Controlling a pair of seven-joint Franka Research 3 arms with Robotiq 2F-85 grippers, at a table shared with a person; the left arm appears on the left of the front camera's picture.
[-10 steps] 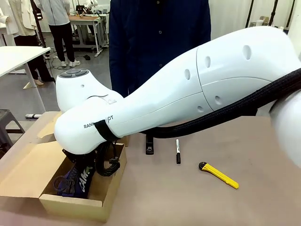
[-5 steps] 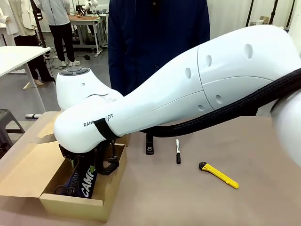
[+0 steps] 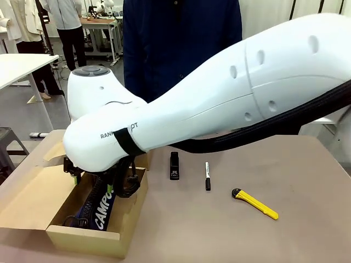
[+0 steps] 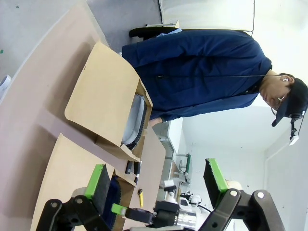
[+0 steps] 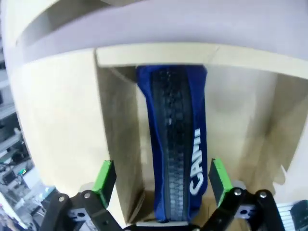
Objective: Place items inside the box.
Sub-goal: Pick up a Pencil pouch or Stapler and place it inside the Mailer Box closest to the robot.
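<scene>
A navy zippered pouch (image 3: 101, 211) with white "CAMPUS" lettering stands on its edge inside the open cardboard box (image 3: 82, 236) at the table's left. My right gripper (image 3: 98, 183) hangs just above it, largely hidden under my own arm. From the right wrist, the gripper (image 5: 162, 178) is open, its green pads (image 5: 105, 175) either side of the pouch (image 5: 175, 144) and clear of it. The left gripper (image 4: 156, 183) is open on nothing, off to the side of the box (image 4: 103, 96). On the table lie a black clip (image 3: 174, 165), a black marker (image 3: 207, 175) and a yellow utility knife (image 3: 255, 204).
A person in a dark blue jacket (image 3: 181, 44) stands at the far side. My right arm spans the table from right to left above the loose items. A grey pouch-like shape (image 4: 134, 120) lies in the far part of the cardboard. The box's flap (image 3: 33, 192) lies open to the left.
The right gripper has opened and let go of the navy pouch, which now rests straighter in the box. The right arm has risen a little.
</scene>
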